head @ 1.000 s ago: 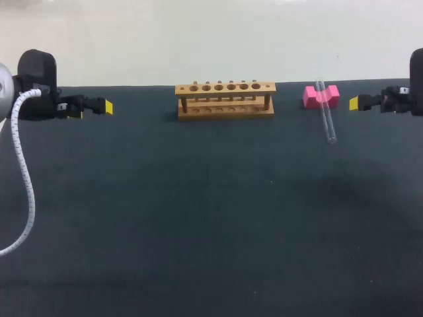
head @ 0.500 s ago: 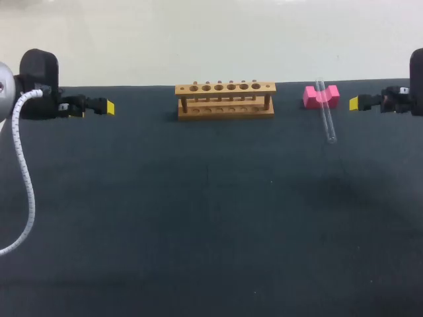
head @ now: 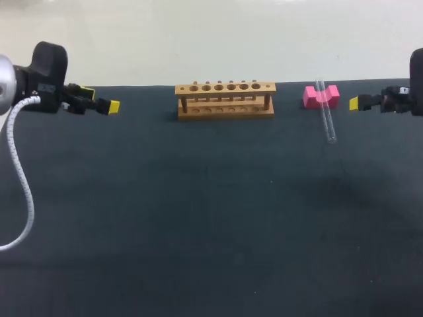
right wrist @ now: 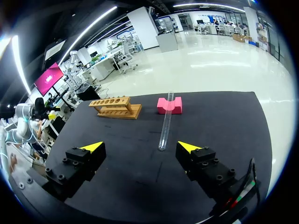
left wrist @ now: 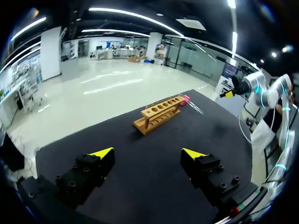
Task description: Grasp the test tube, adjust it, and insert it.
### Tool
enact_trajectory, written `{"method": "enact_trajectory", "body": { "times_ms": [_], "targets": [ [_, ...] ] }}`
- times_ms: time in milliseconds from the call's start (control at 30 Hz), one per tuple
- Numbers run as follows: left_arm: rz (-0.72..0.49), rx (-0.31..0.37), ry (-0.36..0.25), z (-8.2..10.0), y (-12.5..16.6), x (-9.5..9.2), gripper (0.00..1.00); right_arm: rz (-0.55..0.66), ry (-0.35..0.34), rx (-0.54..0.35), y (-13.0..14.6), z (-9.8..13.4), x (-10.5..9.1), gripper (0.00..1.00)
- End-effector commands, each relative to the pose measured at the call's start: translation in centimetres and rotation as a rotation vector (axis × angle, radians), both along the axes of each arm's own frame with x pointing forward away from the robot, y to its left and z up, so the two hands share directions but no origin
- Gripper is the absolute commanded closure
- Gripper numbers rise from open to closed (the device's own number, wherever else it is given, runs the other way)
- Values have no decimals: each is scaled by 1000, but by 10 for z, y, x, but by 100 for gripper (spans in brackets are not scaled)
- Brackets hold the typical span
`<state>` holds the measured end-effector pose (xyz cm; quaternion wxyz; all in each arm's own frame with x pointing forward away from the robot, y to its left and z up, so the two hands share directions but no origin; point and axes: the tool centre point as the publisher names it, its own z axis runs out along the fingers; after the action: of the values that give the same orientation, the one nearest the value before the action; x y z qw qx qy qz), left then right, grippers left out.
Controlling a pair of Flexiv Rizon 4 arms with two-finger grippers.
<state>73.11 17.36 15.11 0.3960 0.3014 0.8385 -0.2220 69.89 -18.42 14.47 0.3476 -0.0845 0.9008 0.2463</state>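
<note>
**Right gripper** (right wrist: 140,147): Fingers spread wide, nothing between them. It hangs at the right edge of the table (head: 198,218).

**Left gripper** (left wrist: 147,153): Also fully spread and empty. It is at the far left edge, well apart from every task item.

**Test tube** (right wrist: 165,123): Clear glass, lying down. One end is propped in the notch of the pink block (right wrist: 169,105); the other rests on the black table surface. In the right wrist view it lies ahead of the gripper, roughly in line with the gap between the fingers.

**Wooden rack** (head: 225,99): Stands at mid-table, near the block but apart from it. It has a row of holes on top, and none holds a tube.

**Step in hand (judged):** Approach and grasp, best done by the right arm, which is nearer.

**Handling notes (judged):**
- Bring the fingers down astride the tube and across its width.
- Take it on the raised stretch close to the block, where there is room beneath the glass for the tips.
- Leave the lower end free, since that end must enter a hole in the rack.
- Close gently and squarely. Round glass will roll or squirt out if pinched off-centre.
- Avoid nudging the block, which would shift the tube's rest.
- After lifting, the tube must be turned upright before it goes to the rack.
</note>
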Motion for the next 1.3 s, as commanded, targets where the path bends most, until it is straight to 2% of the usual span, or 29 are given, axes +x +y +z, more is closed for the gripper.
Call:
{"method": "enact_trajectory", "body": {
  "times_ms": [33,133,367,500,667,933,1300],
  "targets": [
    [-410,-203,-180,-10,1,22,0,-6,1,-7,1,1,-1,0],
    [-466,-229,-204,-11,0,37,0,-6,1,-7,1,1,-1,0],
    [-501,-242,-232,-23,-7,70,0,-6,1,-7,1,1,-1,0],
    [-542,-240,-255,-34,-13,85,0,-6,1,-7,1,1,-1,0],
    [-538,-241,-253,-43,-23,99,0,-6,1,-7,1,1,-1,0],
    [-500,-223,-249,-56,-37,107,0,-6,1,-7,1,1,-1,0],
    [-478,-213,-248,-62,-53,99,0,-6,1,-7,1,1,-1,0]
  ]
}}
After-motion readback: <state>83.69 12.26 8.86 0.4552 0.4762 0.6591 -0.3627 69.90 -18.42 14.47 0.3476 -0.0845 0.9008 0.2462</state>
